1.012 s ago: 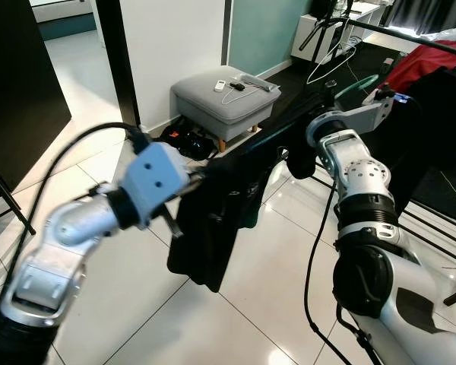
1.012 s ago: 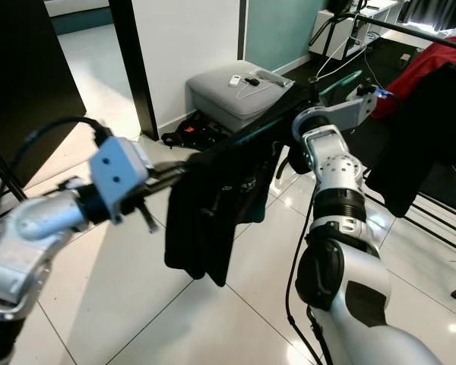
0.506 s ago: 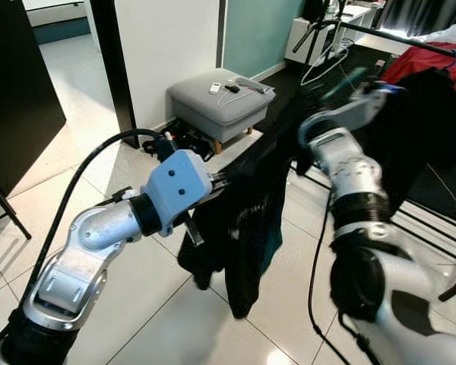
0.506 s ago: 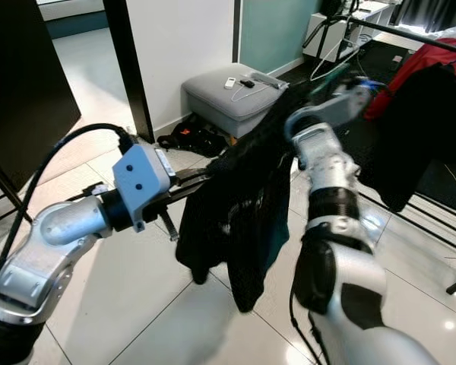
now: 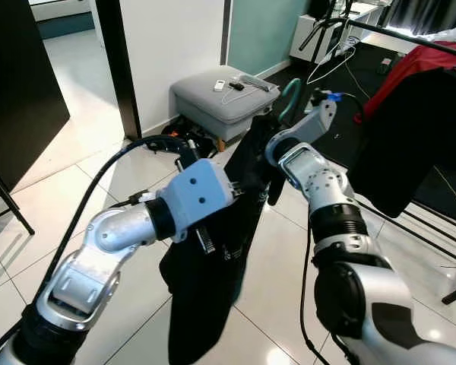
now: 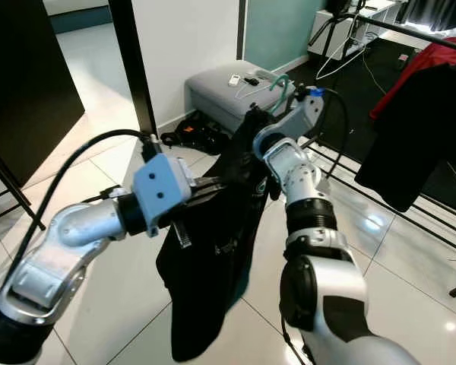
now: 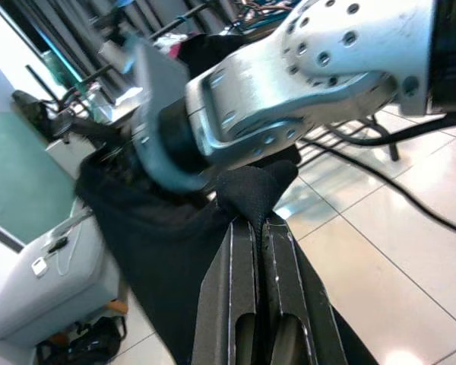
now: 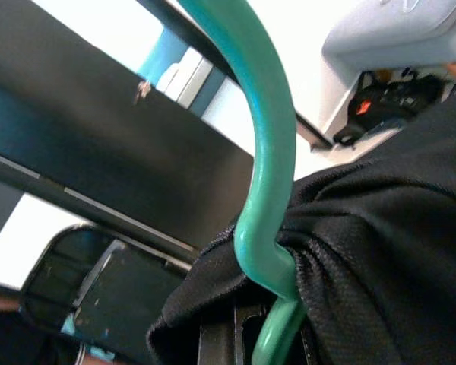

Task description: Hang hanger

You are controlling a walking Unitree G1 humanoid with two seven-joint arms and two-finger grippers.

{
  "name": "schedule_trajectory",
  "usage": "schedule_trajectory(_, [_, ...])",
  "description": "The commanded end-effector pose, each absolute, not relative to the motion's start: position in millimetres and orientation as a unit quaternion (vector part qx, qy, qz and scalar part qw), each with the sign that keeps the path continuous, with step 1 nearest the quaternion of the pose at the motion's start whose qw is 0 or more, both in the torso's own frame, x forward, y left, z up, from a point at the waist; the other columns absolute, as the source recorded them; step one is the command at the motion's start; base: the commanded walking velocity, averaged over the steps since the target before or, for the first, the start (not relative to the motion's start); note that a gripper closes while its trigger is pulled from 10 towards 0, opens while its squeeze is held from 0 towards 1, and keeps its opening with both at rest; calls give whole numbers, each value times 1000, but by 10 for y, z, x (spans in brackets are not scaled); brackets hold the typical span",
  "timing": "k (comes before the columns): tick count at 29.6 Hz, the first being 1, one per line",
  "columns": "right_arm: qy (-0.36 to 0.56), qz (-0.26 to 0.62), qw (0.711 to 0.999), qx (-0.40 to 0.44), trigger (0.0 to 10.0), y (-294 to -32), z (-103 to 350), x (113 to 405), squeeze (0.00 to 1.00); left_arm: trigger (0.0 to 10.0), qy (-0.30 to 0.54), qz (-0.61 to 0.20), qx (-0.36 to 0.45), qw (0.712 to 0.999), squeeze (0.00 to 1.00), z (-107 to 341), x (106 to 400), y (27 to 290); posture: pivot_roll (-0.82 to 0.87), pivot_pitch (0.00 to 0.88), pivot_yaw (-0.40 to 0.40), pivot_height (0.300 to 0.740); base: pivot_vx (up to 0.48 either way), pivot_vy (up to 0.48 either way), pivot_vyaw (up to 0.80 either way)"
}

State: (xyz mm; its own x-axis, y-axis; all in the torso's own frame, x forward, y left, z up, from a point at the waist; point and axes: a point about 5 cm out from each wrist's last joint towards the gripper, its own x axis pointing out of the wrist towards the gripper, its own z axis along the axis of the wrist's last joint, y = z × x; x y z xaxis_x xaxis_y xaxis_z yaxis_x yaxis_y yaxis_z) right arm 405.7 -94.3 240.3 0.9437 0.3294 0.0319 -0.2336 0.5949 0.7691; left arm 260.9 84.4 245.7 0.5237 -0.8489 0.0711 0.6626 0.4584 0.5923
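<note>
I've got a teal plastic hanger (image 8: 262, 175) carrying a black garment (image 5: 213, 281), which hangs in a long limp fold over the white tiled floor (image 5: 68, 182) between my two arms, just ahead of the grey footstool (image 5: 213, 95). The hanger's curved hook (image 5: 289, 87) pokes up above the right wrist. Half a second ago the cloth was stretched out toward the clothes rack (image 5: 433, 46); it now droops straight down and sits closer in, and the right forearm has swung inward. The left gripper (image 7: 260, 251) reaches forward with its fingers pressed together, pinching a peak of the black fabric. The right gripper (image 8: 251, 334) is raised at the hanger's neck with cloth bunched round it; its fingers are closed on the neck.
</note>
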Motion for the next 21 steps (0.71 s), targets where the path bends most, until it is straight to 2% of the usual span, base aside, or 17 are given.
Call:
schedule_trajectory(1, [55,175,899,397,10000,-916,2413,4019,0,10000,-183,-451,265,832,0,2479,2605,819,36,57,-100,740,0,0,0])
schedule_trajectory(2, [55,175,899,397,10000,-916,2413,4019,0,10000,-183,-451,265,832,0,2479,2605,819,36,57,-100,740,0,0,0])
schedule_trajectory(3, [76,204,913,344,10000,-805,2297,3957,0,10000,-178,-446,266,836,0,2475,2621,836,33,53,-100,740,0,0,0])
schedule_trajectory(4, [76,204,913,344,10000,-805,2297,3957,0,10000,-178,-446,266,836,0,2475,2621,836,33,53,-100,740,0,0,0])
schedule_trajectory(5, [105,230,920,299,10000,-702,2149,3891,0,10000,-175,-439,269,839,0,2473,2642,858,29,54,-100,740,0,0,0])
schedule_trajectory(6, [105,230,920,299,10000,-702,2149,3891,0,10000,-175,-439,269,839,0,2473,2642,858,29,54,-100,740,0,0,0])
schedule_trajectory(7, [137,230,925,269,10000,-638,1967,3835,0,10000,-170,-431,272,843,0,2469,2665,882,29,57,-97,740,0,0,0])
schedule_trajectory(11, [122,230,915,307,10000,-571,2033,3814,0,10000,-134,-405,292,856,0,2380,2732,964,27,66,-92,740,0,0,0])
schedule_trajectory(16, [99,223,919,310,10000,-592,2124,3846,0,10000,-93,-384,302,868,0,2266,2779,1018,29,66,-96,740,0,0,0])
schedule_trajectory(21, [72,194,908,363,10000,-772,2248,3915,0,10000,-41,-365,312,876,0,2146,2819,1140,30,71,-97,740,0,0,0])
